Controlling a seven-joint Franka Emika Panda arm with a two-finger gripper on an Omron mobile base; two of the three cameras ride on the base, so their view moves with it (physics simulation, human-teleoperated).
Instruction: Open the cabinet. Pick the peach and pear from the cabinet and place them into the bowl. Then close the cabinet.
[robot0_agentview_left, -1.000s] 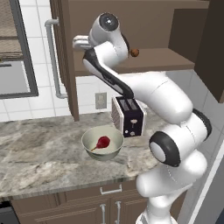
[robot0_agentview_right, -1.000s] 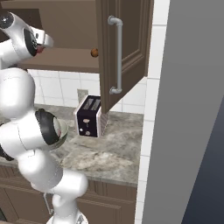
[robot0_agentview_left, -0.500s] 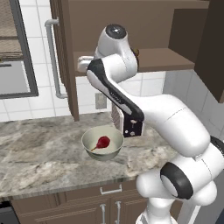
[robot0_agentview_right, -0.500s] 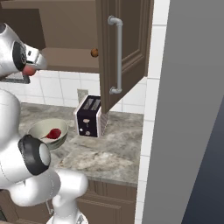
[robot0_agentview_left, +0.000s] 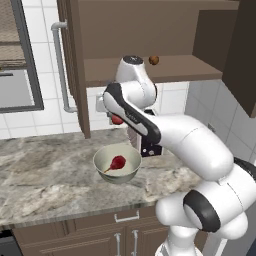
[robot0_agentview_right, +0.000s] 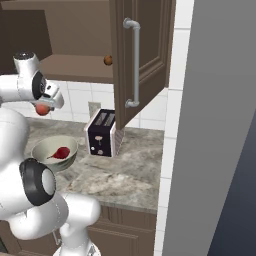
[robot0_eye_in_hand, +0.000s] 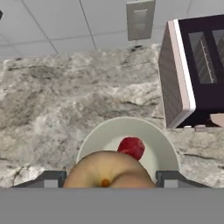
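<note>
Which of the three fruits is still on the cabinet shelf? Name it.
The small dark brown round fruit. The peach is held between the fingers above the bowl, and the red pear lies in the bowl.

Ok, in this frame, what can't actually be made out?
- Pear: its lower part sits behind the peach in the hand view.
- Bowl: its near rim is cut off at the bottom of the hand view.
- Toaster: mostly behind the arm in the left base view.
</note>
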